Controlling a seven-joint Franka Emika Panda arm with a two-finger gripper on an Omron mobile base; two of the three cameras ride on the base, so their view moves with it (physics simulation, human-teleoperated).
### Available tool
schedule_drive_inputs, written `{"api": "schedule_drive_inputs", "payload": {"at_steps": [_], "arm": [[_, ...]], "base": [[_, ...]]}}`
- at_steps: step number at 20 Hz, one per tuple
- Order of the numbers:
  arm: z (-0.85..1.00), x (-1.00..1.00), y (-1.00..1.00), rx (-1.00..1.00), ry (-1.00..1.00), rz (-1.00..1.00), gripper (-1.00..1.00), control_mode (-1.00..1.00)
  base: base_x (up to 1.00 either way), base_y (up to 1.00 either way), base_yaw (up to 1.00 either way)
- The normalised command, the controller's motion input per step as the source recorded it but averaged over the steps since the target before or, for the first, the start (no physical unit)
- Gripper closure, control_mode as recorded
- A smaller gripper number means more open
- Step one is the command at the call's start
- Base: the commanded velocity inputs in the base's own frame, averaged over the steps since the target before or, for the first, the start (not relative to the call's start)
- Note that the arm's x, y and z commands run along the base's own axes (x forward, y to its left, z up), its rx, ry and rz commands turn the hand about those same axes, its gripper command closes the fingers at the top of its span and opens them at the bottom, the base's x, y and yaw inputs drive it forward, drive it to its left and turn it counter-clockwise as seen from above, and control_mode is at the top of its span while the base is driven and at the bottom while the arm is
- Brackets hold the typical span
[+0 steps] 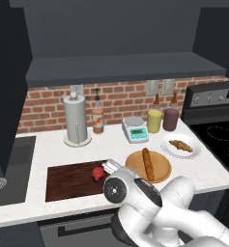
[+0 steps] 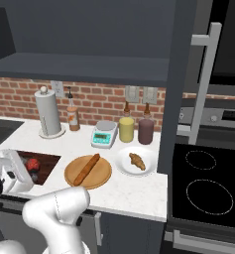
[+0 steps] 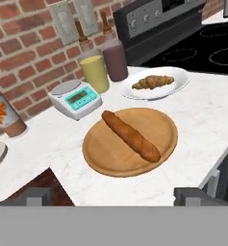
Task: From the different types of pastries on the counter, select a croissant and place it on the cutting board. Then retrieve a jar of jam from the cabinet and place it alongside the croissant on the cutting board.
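Wide open end effector (image 3: pixel 110 194), holding nothing, up above the white surface (image 1: pixel 87 144) by the right end of the cutting board (image 1: pixel 67 181). Two dark finger tips (image 3: pixel 31 196) far apart at the bottom of the hand view, aimed at the round wooden plate (image 3: pixel 161 125).

Croissant (image 1: pixel 181 145) lying on a white plate (image 1: pixel 195 152), near the black stove (image 1: pixel 222 140), well apart from the cutting board. Not on the board yet.

Long brown bread stick (image 1: pixel 147 164) lying across the round wooden plate, between the board and the white plate.

Jar of jam (image 1: pixel 96 174), small and red, sitting on the right part of the dark brown cutting board, just beside the white arm.

At the back by the brick wall (image 1: pixel 48 103): paper towel roll (image 1: pixel 76 119), small bottle with an orange label (image 1: pixel 97 120), little kitchen scale (image 1: pixel 135 129), yellow jar (image 1: pixel 154 120), dark maroon jar (image 1: pixel 170 118).

Dark grey cabinet (image 1: pixel 121 67) hanging above. Sink (image 1: pixel 12 164) at the left of the board.
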Motion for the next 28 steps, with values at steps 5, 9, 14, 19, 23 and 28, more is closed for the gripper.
{"api": "schedule_drive_inputs", "payload": {"at_steps": [5,9,14,19,23,28], "arm": [[0.53,0.17,0.04,0.00,0.09,0.55,-1.00,-1.00],[0.73,0.00,-0.05,0.00,0.18,0.48,-1.00,-1.00],[0.53,0.00,-0.31,0.00,0.21,0.31,-1.00,-1.00],[-0.12,0.06,-0.47,-0.08,0.36,0.03,-1.00,-1.00],[-0.31,-0.30,-0.34,-0.02,0.15,0.00,-1.00,-1.00],[-0.05,-0.01,-0.61,-0.06,0.41,0.03,-1.00,-1.00]], "base": [[0.00,0.00,0.00],[0.00,0.00,0.00],[0.00,0.00,0.00],[0.00,0.00,0.00],[0.00,0.00,0.00],[0.00,0.00,0.00]]}}
